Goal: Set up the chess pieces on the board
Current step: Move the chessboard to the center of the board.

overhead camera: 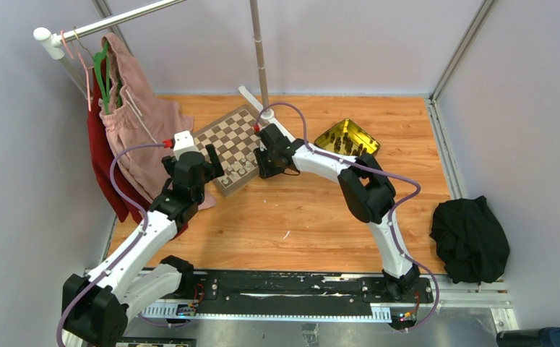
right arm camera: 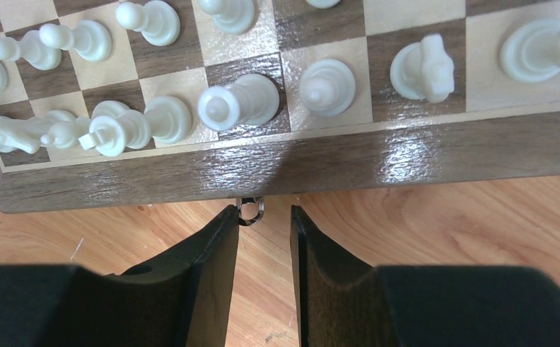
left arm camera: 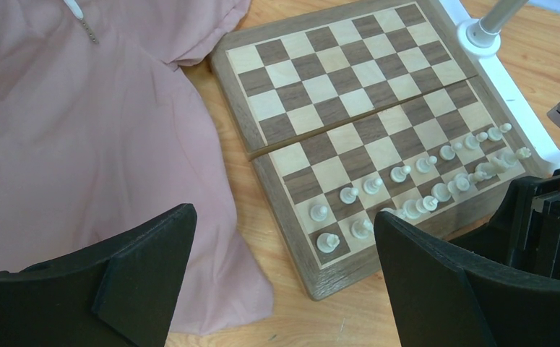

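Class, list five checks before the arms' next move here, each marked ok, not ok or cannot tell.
1. Right gripper open, empty: ok.
2. Left gripper open, empty: ok.
3. Small cream chess pieces in two rows on the brown-and-cream wooden chessboard: ok.
4. Dark brown chess pieces on the board: not ok, they sit in the yellow-gold square tin.
5. Pink cloth off the squares: ok.

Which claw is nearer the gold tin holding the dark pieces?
Right. The right claw is at the board edge on the tin side, apart from it. The left claw sits past the board's near corner, farther off, beside the pink garment.
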### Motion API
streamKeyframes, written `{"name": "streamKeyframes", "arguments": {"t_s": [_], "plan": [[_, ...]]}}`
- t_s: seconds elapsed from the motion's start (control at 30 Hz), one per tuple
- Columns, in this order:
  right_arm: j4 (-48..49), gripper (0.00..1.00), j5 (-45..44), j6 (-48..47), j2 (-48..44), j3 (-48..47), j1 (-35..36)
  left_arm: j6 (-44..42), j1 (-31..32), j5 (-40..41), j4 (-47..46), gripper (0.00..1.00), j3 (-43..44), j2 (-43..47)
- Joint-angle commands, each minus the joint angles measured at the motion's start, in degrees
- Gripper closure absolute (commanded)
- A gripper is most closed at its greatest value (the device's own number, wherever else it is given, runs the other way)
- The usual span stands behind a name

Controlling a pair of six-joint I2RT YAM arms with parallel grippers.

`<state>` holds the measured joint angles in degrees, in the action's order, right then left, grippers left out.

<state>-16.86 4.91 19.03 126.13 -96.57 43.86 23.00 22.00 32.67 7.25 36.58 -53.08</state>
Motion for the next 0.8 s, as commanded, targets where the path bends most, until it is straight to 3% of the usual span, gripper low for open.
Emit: {"name": "streamKeyframes", "arguments": {"t_s": [0.0,0.77], "plan": [[-5.64,0.64,-3.65,-5.43,0.23,-1.99,0.75,0.73,0.46,1.36,-2.03,0.0,-0.74,-0.9],[-6.52,0.67,0.15,-10.26,4.04,-6.06,2.19,1.25,0.46,2.15,-3.2,0.0,-0.34,-2.99]]}}
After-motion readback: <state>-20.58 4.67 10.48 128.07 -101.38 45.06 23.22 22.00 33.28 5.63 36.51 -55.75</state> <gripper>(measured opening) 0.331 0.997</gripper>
